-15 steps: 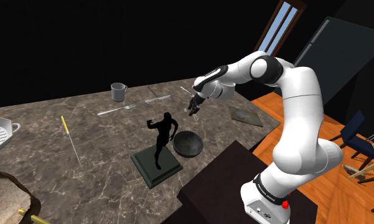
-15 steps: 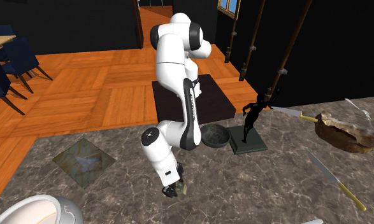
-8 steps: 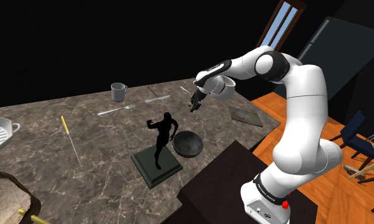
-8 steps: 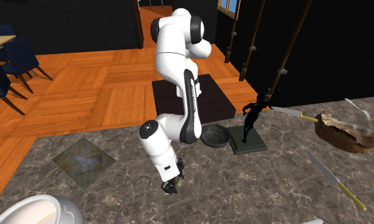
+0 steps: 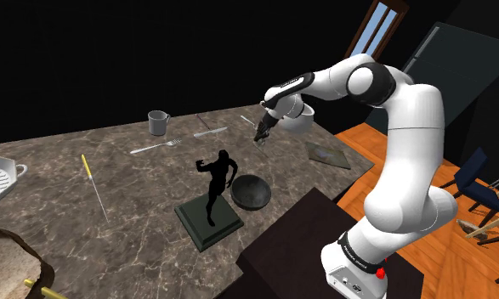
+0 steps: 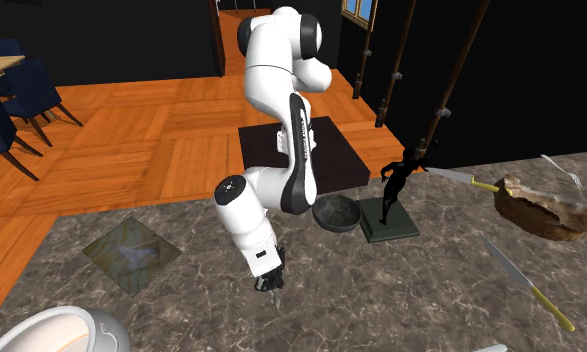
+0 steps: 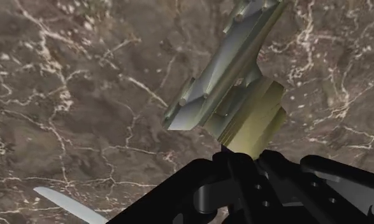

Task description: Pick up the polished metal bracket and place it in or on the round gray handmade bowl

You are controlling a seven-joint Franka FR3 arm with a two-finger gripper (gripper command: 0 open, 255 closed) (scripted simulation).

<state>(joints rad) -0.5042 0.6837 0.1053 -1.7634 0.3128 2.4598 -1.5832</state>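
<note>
Between the two black fingers of the end effector [image 7: 244, 156] a shiny metal bracket [image 7: 220, 86] is clamped by its short yellowish end. Its long part sticks out past the fingertips at a slant. In the shoulder view the end effector [image 5: 263, 134] is seen above the marble worktop [image 5: 111, 170], so the bracket looks lifted off it, though the gap cannot be seen plainly. The round gray bowl [image 5: 251, 191] sits on the worktop, lower than the end effector and back from it, toward the arm's stand [image 5: 298, 242]. Just past the bowl, as seen from the end effector, a black statue [image 5: 215, 180] stands on a dark square base.

The step in hand is judged to be the carry to the bowl. A tight grip is needed, because only one end of the bracket is held and the long end could swing or slip. The bracket should be carried high enough that its low tip is not dragged on the worktop or knocked on the bowl's rim. The end effector should be brought right over the middle of the bowl and steered clear of the statue, which could be tipped over. It should be lowered close to the bowl before the fingers are opened, so that the bracket is not dropped from high up and bounced out.
</note>
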